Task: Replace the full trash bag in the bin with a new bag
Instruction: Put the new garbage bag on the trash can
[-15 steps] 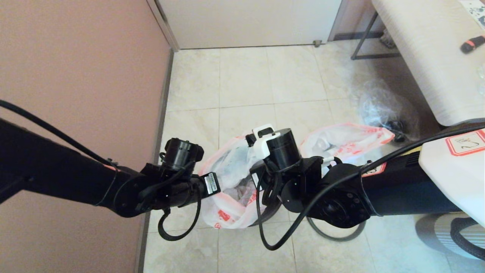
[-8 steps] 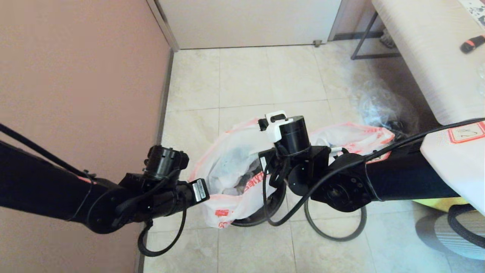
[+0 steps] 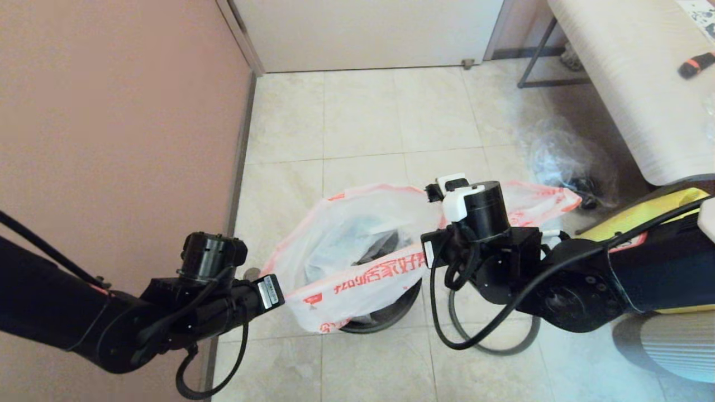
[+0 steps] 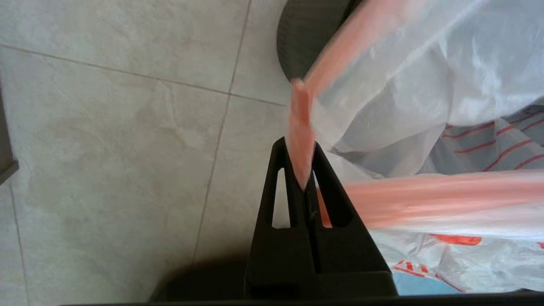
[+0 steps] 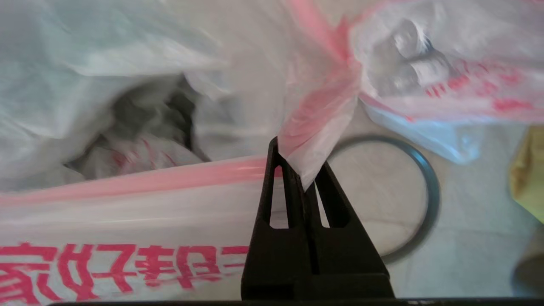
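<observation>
Head view: both arms reach in low over the tile floor (image 3: pixel 363 123), w/ the new bag (image 3: pixel 357 262) stretched wide between them, mouth open, over the bin (image 3: pixel 397 309). Only the bin's dark front edge shows under the bag. L gripper (image 3: pixel 279 293) is at the bag's left corner, near the wall (image 3: pixel 111 139); R gripper (image 3: pixel 433 251) is at the right corner. Their fingertips are mostly hidden here. The full bag (image 3: pixel 539 201) lies on the floor just behind the R wrist, apart from the bin. A clear bag (image 3: pixel 564 159) sits further back by the bench (image 3: pixel 625 84), a yellow bag (image 3: pixel 667 209) shows behind the R arm, and the grey ring (image 3: pixel 494 349) lies flat on the floor just right of the bin. L wrist view: L gripper (image 4: pixel 302 182) is clamped tight on the new bag's (image 4: pixel 425 85) pink rim band, no gap between the fingers (image 4: pixel 282 191), plastic pulled taut. A piece of the bin (image 4: pixel 306 38) shows past the bag. R wrist view: R gripper (image 5: pixel 304 178) is closed hard on a bunched fold of the new bag's (image 5: pixel 127 212) rim, red characters across the near wall. Beyond it are the full bag (image 5: pixel 408 72) w/ a bottle showing through, the ring (image 5: pixel 429 187) on the tiles, and an edge of the yellow bag (image 5: pixel 529 178).
</observation>
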Tool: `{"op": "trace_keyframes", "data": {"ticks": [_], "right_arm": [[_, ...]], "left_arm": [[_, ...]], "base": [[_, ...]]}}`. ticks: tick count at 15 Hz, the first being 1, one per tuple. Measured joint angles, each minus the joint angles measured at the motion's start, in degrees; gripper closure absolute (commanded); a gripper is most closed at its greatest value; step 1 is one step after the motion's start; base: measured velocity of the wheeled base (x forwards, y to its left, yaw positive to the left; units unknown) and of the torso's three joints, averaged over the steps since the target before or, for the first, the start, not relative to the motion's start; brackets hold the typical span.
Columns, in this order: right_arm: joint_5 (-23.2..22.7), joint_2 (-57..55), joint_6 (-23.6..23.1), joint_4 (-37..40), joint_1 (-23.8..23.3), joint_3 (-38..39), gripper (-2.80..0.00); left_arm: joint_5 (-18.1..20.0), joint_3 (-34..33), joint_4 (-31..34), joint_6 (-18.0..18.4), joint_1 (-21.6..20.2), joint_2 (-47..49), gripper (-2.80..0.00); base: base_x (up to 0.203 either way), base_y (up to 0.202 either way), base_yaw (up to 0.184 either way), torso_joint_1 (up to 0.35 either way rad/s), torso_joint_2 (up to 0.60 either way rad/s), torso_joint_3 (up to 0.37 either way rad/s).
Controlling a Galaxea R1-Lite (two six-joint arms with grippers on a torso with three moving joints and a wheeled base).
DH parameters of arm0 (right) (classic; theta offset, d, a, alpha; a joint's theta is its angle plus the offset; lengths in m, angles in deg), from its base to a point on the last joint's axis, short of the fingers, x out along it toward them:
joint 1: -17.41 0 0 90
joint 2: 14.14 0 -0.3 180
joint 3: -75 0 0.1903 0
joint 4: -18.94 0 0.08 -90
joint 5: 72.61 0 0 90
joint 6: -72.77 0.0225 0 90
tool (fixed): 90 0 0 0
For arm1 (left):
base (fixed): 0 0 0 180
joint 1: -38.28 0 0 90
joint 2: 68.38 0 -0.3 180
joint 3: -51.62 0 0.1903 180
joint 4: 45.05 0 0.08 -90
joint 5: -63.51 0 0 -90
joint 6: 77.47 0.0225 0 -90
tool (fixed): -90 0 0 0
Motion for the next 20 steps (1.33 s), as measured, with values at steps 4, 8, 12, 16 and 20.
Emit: {"op": "trace_keyframes", "data": {"ticks": [4, 8, 12, 16, 20], "right_arm": [[-0.88, 0.32, 3.03, -3.3, 0.33, 7.26, 0.0], [-1.19, -5.41, 3.34, -12.26, 0.49, 12.47, 0.0], [-1.33, -10.29, 3.47, -15.51, -0.1, 15.09, 0.0], [-2.25, -13.22, 4.09, -15.74, -1.28, 15.3, 0.0], [-2.63, -14.41, 5.29, -15.79, -3.02, 14.61, 0.0]], "left_arm": [[1.02, -1.98, -0.05, -0.05, 1.34, -0.01, 0.0], [2.77, -3.7, -0.15, 0.28, 3.81, 2.42, 0.0], [3.02, -6.78, -8.37, 4.95, 4.25, 8.32, 0.0], [2.91, -7.48, -13.17, 8.75, 2.79, 14.08, 0.0], [2.97, -6.15, -12.73, 9.77, 2.13, 16.99, 0.0]], "base": [[0.0, 0.0, 0.0, 0.0, 0.0, 0.0], [0.0, 0.0, 0.0, 0.0, 0.0, 0.0], [0.0, 0.0, 0.0, 0.0, 0.0, 0.0], [0.0, 0.0, 0.0, 0.0, 0.0, 0.0], [0.0, 0.0, 0.0, 0.0, 0.0, 0.0]]}}
